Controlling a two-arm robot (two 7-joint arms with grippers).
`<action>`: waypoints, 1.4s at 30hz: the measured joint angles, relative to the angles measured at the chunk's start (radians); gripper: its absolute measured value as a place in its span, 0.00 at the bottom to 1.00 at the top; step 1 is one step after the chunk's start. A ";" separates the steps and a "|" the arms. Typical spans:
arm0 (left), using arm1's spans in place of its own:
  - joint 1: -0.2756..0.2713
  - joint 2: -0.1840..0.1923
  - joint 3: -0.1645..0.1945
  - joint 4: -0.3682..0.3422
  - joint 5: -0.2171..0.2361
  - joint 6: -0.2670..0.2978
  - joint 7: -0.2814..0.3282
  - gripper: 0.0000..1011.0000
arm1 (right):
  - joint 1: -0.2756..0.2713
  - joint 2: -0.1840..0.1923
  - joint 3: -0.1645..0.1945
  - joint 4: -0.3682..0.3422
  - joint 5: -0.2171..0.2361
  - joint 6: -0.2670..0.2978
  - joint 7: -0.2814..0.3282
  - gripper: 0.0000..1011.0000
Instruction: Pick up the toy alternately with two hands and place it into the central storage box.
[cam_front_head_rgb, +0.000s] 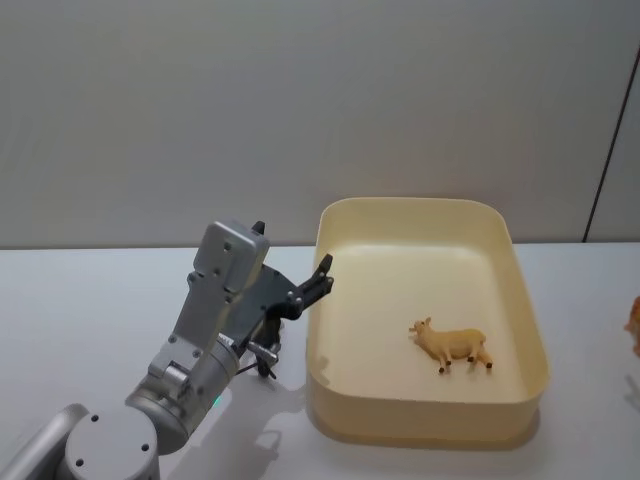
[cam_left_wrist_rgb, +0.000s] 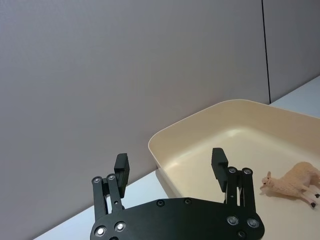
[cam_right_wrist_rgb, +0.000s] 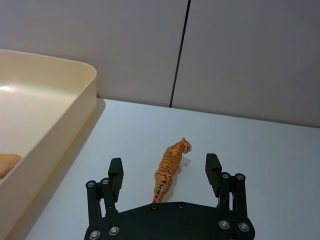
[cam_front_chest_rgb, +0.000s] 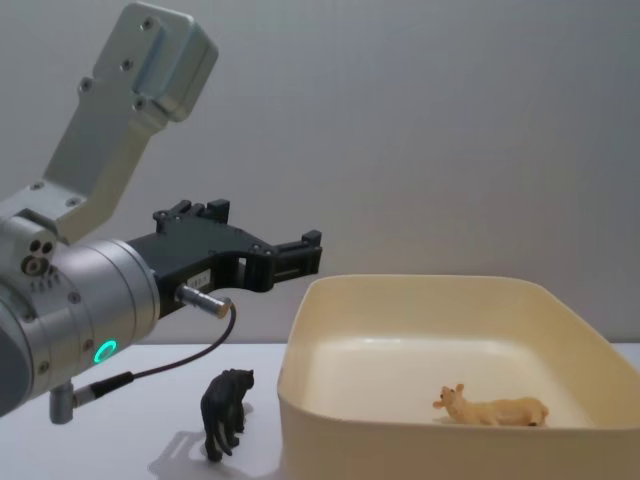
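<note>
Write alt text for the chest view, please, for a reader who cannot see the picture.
The left tool, open and empty, hovers near the left rim of a cream storage box. A tan toy animal lies inside the box, and a dark toy animal stands on the white table just outside the box's left wall.

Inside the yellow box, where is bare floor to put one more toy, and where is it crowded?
The box floor is bare along the far wall and down the left side, up to the tan toy, which lies in the near right part. Outside the left wall it is crowded: the open left gripper hangs there, a black figure on the table.
</note>
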 joint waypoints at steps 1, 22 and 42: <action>0.000 0.000 0.000 0.000 0.000 0.000 0.000 0.99 | 0.004 -0.002 -0.002 0.006 -0.002 0.002 0.000 0.99; 0.000 0.000 0.000 0.000 0.000 0.000 0.000 0.99 | 0.145 -0.070 -0.059 0.209 -0.081 0.051 0.001 0.99; 0.000 0.000 0.000 0.000 0.000 0.000 0.000 0.99 | 0.261 -0.128 -0.104 0.371 -0.126 0.042 0.033 0.72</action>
